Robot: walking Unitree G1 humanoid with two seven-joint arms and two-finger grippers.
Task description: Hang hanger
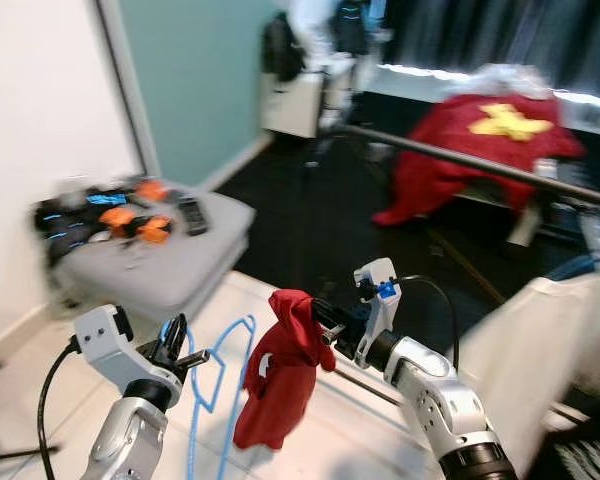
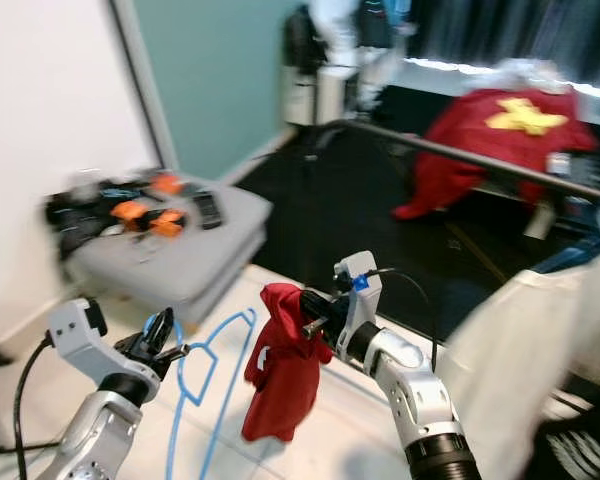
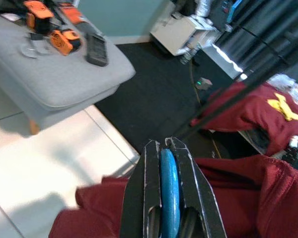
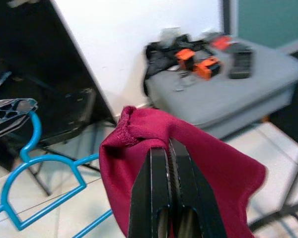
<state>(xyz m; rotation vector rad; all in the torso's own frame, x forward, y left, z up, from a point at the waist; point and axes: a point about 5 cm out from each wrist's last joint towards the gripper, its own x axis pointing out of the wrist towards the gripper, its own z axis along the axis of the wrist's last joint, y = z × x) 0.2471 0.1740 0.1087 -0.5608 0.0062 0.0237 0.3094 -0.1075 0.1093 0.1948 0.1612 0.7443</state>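
Left end effector (image 1: 185, 352) grips the blue hanger (image 1: 212, 385); right end effector (image 1: 320, 325) pinches the red shirt (image 1: 280, 370).
Both hang in the air above the white floor (image 1: 310, 430), near the rail (image 1: 480, 165).

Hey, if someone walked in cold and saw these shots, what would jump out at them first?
Most striking is the small red garment dangling in front of the robot, pinched at its top by the right gripper. Just to its left, the left gripper is shut on a bright blue hanger. Further back, a long dark rail crosses the room with another red cloth behind it, and a grey ottoman stands to the left.
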